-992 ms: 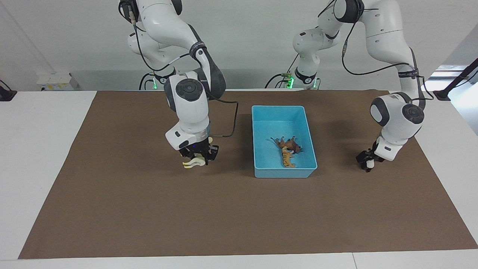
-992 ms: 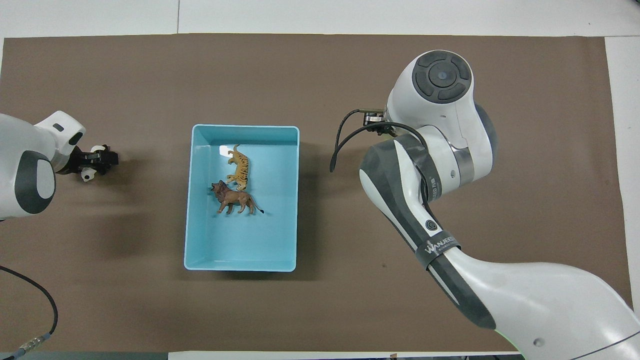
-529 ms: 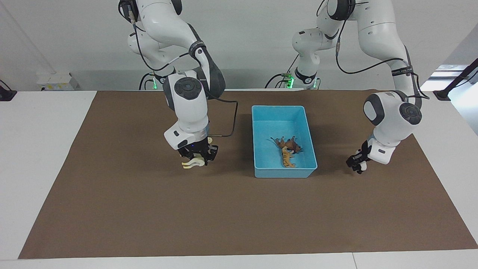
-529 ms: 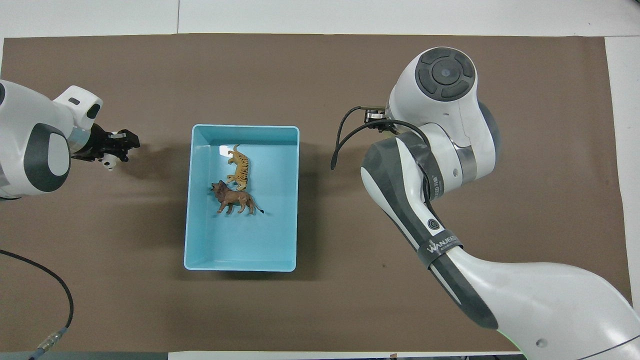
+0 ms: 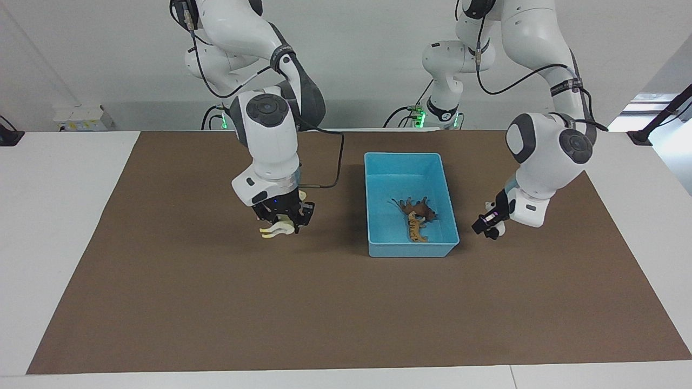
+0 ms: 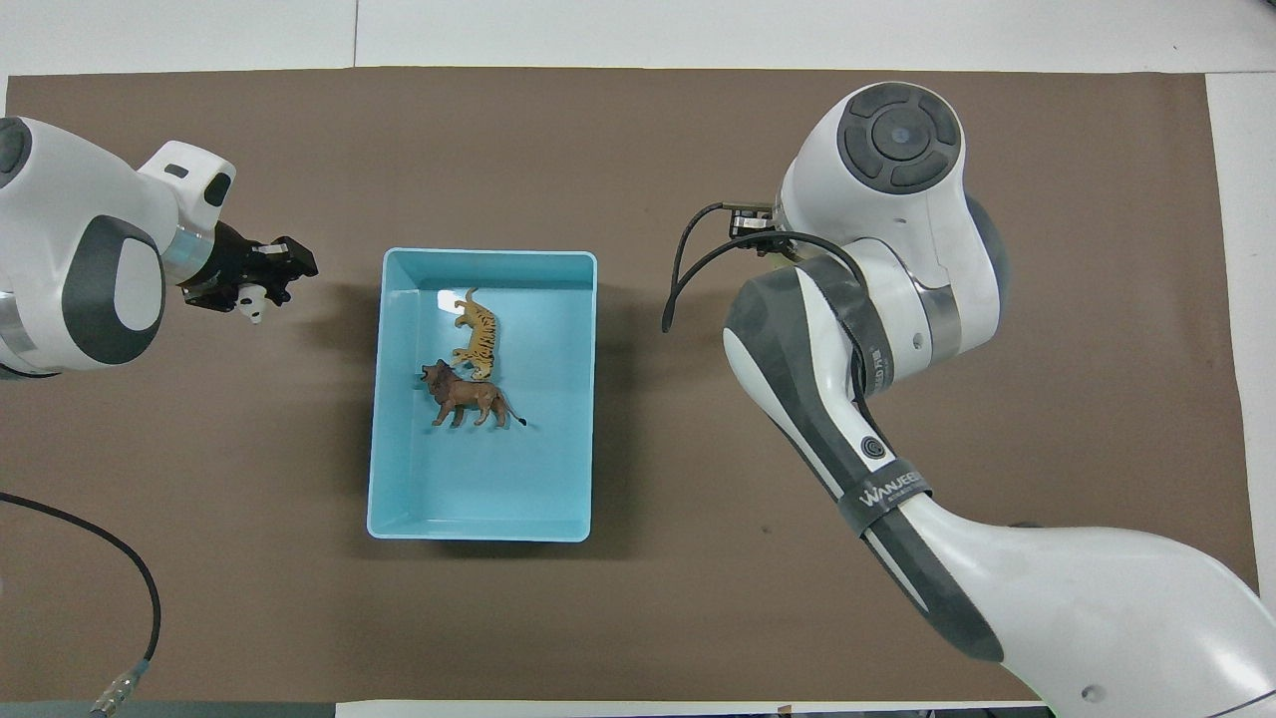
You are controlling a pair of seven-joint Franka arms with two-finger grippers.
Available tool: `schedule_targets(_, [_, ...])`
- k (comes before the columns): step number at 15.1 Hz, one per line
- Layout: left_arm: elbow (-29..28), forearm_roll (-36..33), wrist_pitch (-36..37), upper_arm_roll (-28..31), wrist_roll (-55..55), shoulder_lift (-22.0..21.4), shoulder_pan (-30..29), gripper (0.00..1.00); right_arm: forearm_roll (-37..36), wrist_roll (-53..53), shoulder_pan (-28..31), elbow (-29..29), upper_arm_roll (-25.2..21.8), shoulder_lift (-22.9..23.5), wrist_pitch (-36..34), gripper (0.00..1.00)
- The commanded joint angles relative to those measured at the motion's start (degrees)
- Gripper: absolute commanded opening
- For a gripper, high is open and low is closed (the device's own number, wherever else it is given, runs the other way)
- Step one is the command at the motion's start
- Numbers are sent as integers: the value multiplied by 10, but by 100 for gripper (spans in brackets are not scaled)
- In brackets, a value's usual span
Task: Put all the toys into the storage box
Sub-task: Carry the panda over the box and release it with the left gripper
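Left end effector (image 5: 489,226) grips the panda (image 6: 251,302) in the air just beside the storage box (image 5: 378,250); right end effector (image 5: 281,219) grips the cream horse (image 5: 274,229) over the desk (image 5: 162,281). Tiger (image 6: 477,333) and brown animal (image 6: 467,396) already lie in the box, so two are done and two left to drop.

The storage box (image 6: 483,519) looked like smooth, slightly glossy light-blue plastic — the brown mat (image 6: 638,618) on the tabletop was matt, paper-like; the arm shells (image 6: 897,209) were glossy white plastic.
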State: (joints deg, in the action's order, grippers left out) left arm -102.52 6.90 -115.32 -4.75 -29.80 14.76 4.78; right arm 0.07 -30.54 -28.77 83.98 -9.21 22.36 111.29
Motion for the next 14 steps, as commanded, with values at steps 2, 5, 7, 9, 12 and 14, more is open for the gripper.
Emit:
schedule_targets(2, [-8,6,9,9,-135,-22,109,0,11,1,8,-19,4,-1,-16,0])
schedule_targets(5, [-36,0,11,11,-139,-39,158,100,11,1,8,-51,5,-4,-47,0])
schedule_targets(7, [-30,-2,17,12,-137,-39,158,100,10,0,8,-75,6,-1,-70,0])
schedule_targets(9, [-30,-3,19,15,-136,-45,154,100,8,-14,6,-76,7,0,-70,0])
schedule_targets(12, [-29,-28,27,18,-134,-62,146,100,8,-30,0,-86,10,3,-69,0])
schedule_targets(14, [-20,-60,56,17,-120,-87,111,100,8,-62,-8,-114,21,15,-70,0])
